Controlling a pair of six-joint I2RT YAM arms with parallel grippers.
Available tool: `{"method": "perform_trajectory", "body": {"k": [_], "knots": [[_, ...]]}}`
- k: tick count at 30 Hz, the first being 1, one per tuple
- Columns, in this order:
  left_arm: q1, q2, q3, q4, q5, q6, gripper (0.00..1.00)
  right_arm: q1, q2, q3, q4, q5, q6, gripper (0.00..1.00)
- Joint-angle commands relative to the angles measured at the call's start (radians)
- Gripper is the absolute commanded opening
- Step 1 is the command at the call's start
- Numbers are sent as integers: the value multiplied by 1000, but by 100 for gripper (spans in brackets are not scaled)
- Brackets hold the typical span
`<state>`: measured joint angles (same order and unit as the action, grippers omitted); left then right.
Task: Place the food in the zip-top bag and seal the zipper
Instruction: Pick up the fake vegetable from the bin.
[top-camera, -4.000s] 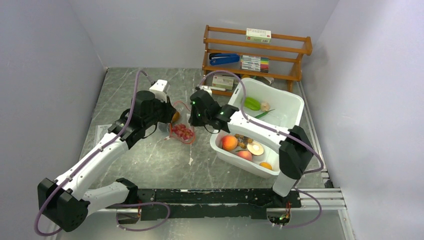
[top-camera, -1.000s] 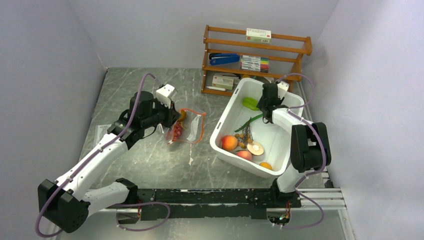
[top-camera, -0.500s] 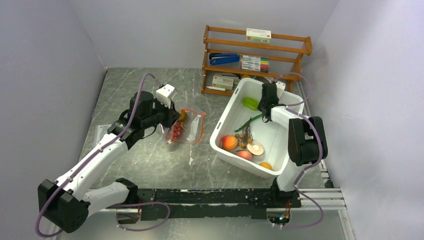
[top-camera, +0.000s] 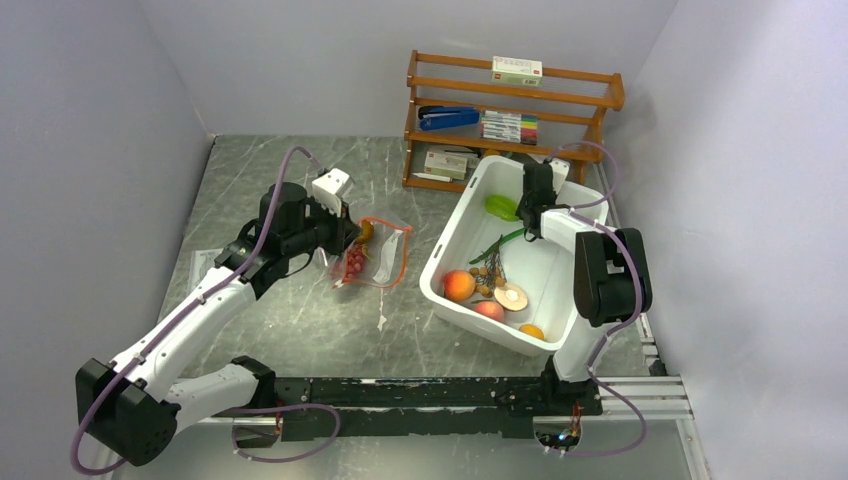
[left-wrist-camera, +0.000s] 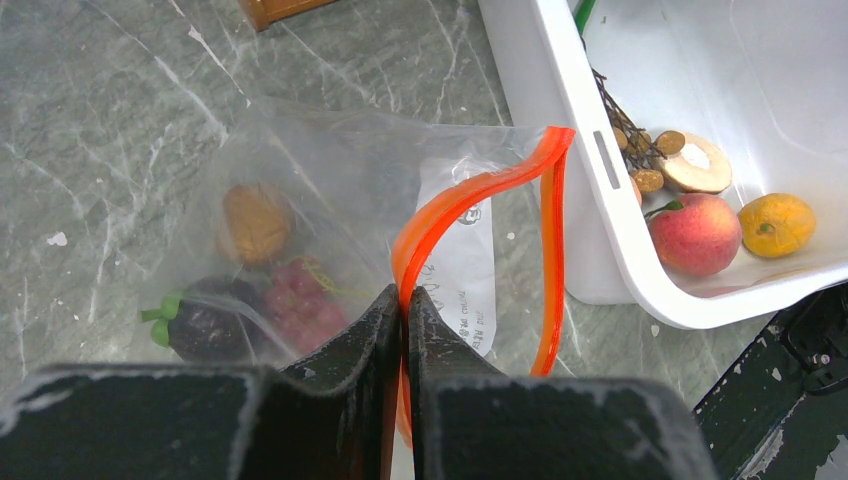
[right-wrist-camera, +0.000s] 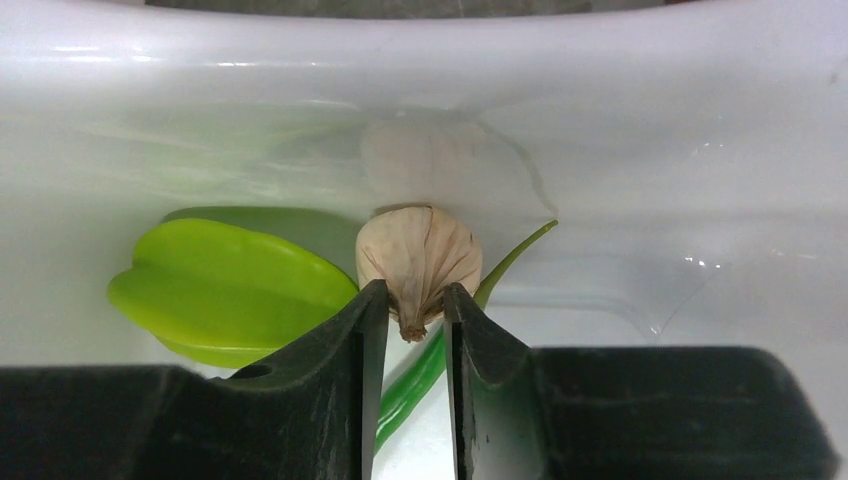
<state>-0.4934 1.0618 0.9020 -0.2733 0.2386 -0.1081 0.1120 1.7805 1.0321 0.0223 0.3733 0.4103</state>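
Observation:
My left gripper (top-camera: 345, 238) is shut on the red-orange zipper (left-wrist-camera: 470, 195) of the clear zip-top bag (top-camera: 380, 255) and holds its mouth open towards the bin. Inside the bag lie an orange-brown round fruit (left-wrist-camera: 255, 222), a red grape bunch (left-wrist-camera: 300, 300) and a dark purple fruit (left-wrist-camera: 205, 325). My right gripper (right-wrist-camera: 415, 295) is in the far corner of the white bin (top-camera: 470, 205), partly open around the narrow end of the pale bulb (right-wrist-camera: 420, 250). A green pod (right-wrist-camera: 440, 360) lies under it. The brown berry cluster (top-camera: 487, 268) lies mid-bin.
A green starfruit (right-wrist-camera: 240, 290) lies just left of the bulb, with the bin wall right behind. A peach (top-camera: 458, 285), a halved fruit (top-camera: 511, 296) and an orange fruit (top-camera: 531, 331) lie at the bin's near end. A wooden rack (top-camera: 515, 110) stands behind.
My right gripper has left the bag and gone to the bin's far corner, where it now sits at the bulb. The left gripper keeps the bag held in place.

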Motion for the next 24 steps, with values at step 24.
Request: {"method": "perform_trajectory", "body": {"k": [24], "knots": [[6, -12, -6, 37, 5, 8, 7, -8, 5, 33, -60, -16, -8, 26]]}}
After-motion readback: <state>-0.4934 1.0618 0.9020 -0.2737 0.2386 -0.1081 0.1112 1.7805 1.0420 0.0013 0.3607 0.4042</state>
